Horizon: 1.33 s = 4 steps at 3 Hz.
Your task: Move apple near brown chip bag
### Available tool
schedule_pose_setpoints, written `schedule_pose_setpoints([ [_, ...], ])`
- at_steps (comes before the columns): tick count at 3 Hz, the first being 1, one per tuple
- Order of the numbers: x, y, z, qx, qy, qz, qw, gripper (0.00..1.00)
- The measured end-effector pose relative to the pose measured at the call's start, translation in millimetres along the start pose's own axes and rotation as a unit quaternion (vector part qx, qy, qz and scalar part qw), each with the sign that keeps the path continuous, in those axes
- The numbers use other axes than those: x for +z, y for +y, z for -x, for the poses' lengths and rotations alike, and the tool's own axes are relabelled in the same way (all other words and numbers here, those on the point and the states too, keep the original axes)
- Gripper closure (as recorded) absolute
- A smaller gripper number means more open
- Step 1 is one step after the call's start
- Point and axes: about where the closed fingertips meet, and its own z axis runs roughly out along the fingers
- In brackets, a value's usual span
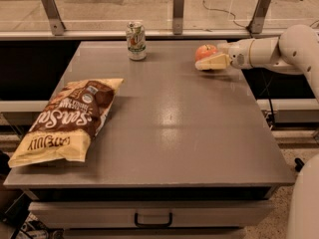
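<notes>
The small red-orange apple (205,50) sits at the far right of the grey table (174,133). My gripper (205,61) reaches in from the right on a white arm and is down around the apple, and a pale part of it covers the apple's lower front. The brown chip bag (70,118), with white script and pale yellow ends, lies flat at the near left of the table, far from the apple and the gripper.
A silver-green soda can (135,41) stands upright at the far edge, left of the apple. A rail with metal posts (178,11) runs behind the table. A drawer with a handle (152,218) is under the front edge.
</notes>
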Motion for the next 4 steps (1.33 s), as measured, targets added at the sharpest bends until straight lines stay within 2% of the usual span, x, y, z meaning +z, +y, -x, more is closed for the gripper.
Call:
schedule_pose_setpoints([
  [1, 7.9, 1.5, -3.6, 0.004, -0.011, 0.005, 0.9999, 0.42],
  [3, 14.6, 5.1, -4.1, 0.005, -0.01, 0.01, 0.9999, 0.88],
  [4, 17.6, 6.7, -4.3, 0.005, -0.01, 0.013, 0.9999, 1.0],
])
